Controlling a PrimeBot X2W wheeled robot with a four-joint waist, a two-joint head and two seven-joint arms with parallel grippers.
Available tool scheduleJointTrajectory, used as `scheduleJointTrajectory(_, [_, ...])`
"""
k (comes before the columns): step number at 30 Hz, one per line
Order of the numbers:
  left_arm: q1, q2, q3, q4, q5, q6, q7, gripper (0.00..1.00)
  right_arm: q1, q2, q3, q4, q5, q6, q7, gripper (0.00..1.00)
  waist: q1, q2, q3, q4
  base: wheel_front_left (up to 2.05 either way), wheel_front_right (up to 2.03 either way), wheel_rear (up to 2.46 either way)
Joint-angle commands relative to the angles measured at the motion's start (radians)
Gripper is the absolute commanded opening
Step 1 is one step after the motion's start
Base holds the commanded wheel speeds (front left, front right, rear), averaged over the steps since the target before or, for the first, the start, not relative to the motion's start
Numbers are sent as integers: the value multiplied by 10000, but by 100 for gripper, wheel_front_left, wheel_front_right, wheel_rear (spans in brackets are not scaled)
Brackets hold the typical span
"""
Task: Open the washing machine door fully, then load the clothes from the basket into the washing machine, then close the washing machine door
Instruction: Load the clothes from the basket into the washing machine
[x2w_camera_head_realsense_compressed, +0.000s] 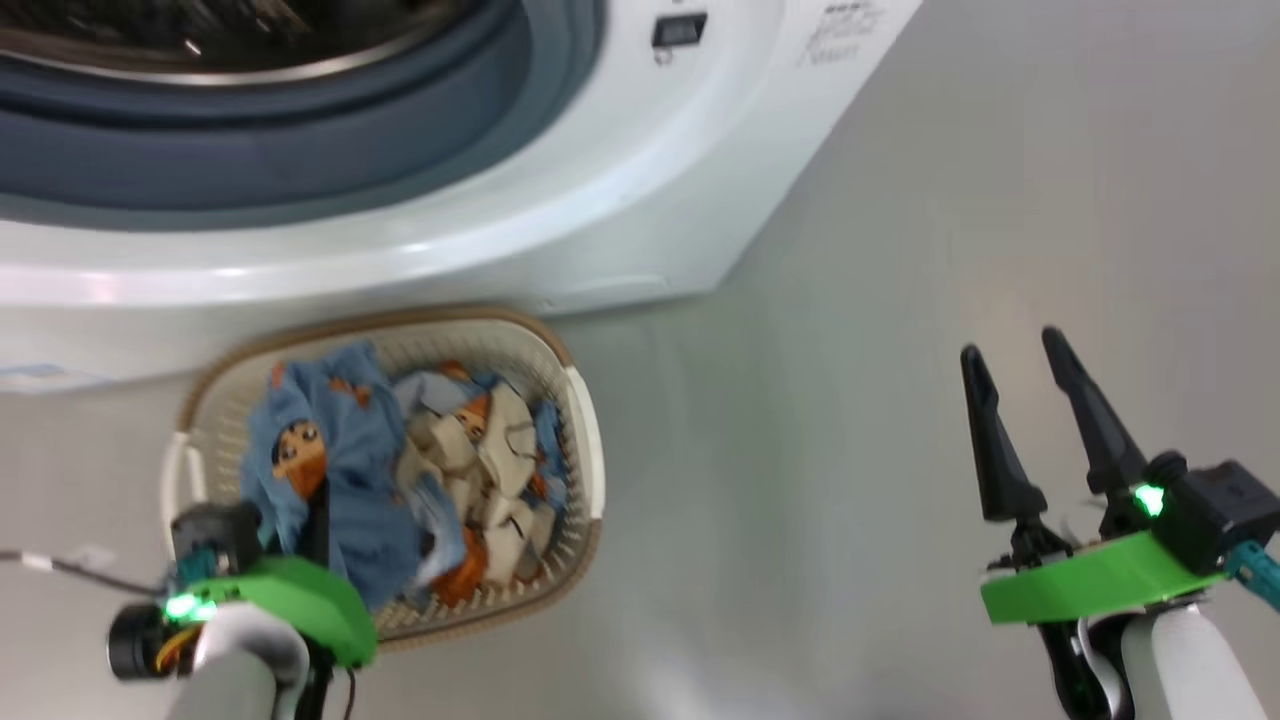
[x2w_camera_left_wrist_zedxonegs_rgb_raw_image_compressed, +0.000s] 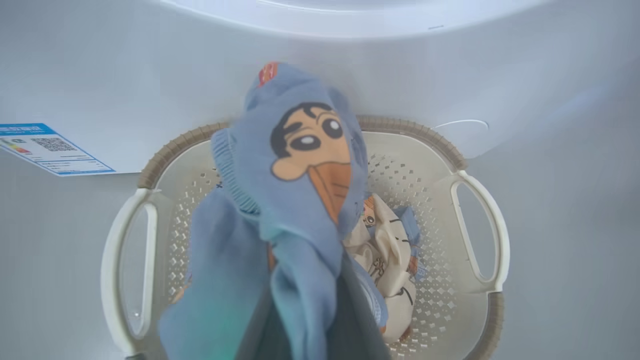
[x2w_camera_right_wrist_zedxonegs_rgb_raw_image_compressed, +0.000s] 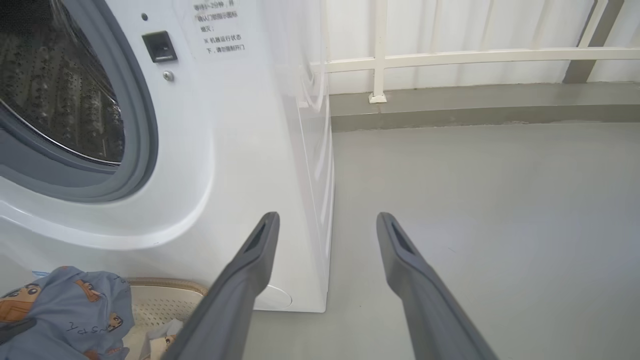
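Blue garment (x2w_camera_left_wrist_zedxonegs_rgb_raw_image_compressed: 300, 200) (soft light-blue knit, printed cartoon face) is bunched up over the cream perforated plastic basket (x2w_camera_left_wrist_zedxonegs_rgb_raw_image_compressed: 425, 170) with the brown woven-look rim. The basket stands on the floor tight against the front of the big white front-loading washing machine (x2w_camera_head_realsense_compressed: 600, 200), below its opening.

Your left jaws are closed together at the garment's end farthest from the machine, with fabric draped right over them. That reads as a grip. Cream printed garments (x2w_camera_left_wrist_zedxonegs_rgb_raw_image_compressed: 390, 260) lie beneath and beside it in the basket.

Key relation: the grey rubber gasket (x2w_camera_head_realsense_compressed: 250, 150) and perforated steel drum (x2w_camera_right_wrist_zedxonegs_rgb_raw_image_compressed: 60, 90) lie up and forward from those jaws, past the basket's machine-side rim. The opening is uncovered, so I'd judge the door step done.

The garment trails long from the grip. Expect the tail to drag on the machine's lower lip unless you lift high first.

Right jaws are wide apart and empty, over bare grey floor (x2w_camera_right_wrist_zedxonegs_rgb_raw_image_compressed: 475, 200) off the machine's right front corner, well apart from the basket. The left arm is nearer, so load with it.
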Motion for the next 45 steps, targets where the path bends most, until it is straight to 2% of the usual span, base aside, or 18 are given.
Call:
scheduleJointTrajectory(1, [454,169,326,-426,-87,81,-134,0,322,-153,172,-177,-36,88,-48,100,1,-1,-1083,578,0,0,0])
scheduleJointTrajectory(18, [2378,-138,502,-3234,-295,168,-135,0,1081,-311,146,-62,-47,88,-48,100,1,-1,-2418,844,0,0,0])
scheduleJointTrajectory(27, [3884,-310,550,-4733,-427,195,-135,0,1927,-308,66,118,-23,88,-48,100,1,-1,-3767,987,0,0,0])
scheduleJointTrajectory(38, [5244,-372,887,-6513,-88,281,-135,0,2699,-408,33,211,-53,88,-48,100,1,-1,-4917,1072,0,0,0])
scheduleJointTrajectory(45, [5791,-412,904,-7156,-13,334,-135,0,2977,-396,-68,220,-70,88,-48,100,1,-1,-5266,1108,0,0,0])
